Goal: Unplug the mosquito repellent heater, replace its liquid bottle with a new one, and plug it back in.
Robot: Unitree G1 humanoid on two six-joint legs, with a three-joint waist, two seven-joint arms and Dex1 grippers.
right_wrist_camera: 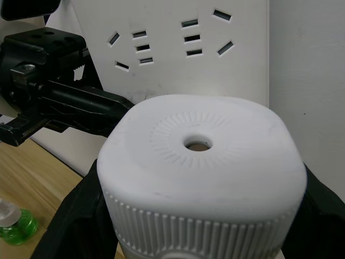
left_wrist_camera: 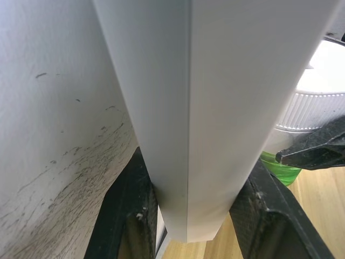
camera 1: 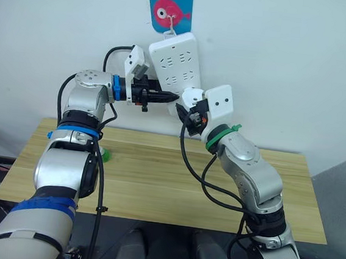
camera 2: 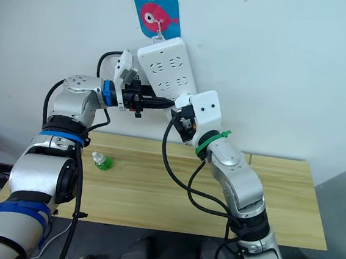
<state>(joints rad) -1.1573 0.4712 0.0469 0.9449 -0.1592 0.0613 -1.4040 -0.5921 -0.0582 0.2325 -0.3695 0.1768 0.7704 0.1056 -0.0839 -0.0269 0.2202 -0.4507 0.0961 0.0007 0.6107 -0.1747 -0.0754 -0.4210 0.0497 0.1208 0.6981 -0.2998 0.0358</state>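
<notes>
The white mosquito repellent heater (right_wrist_camera: pixel 199 162) is held up in front of the wall, at the front of the hanging power strip's lower part, with my right gripper (camera 1: pixel 186 107) shut on it. A green bottle (left_wrist_camera: pixel 280 168) is fitted under the heater; I cannot tell if it is the new one. My left gripper (camera 1: pixel 170 97) is shut on the strip's lower edge, one finger (left_wrist_camera: pixel 126 216) on each side. A small green liquid bottle (camera 2: pixel 102 161) with a clear neck stands on the table's left part.
The power strip hangs tilted from a hook on a blue fish sticker (camera 1: pixel 170 10) on the white wall. The wooden table (camera 1: pixel 155 183) lies below both arms. Black cables loop from each wrist down over the table.
</notes>
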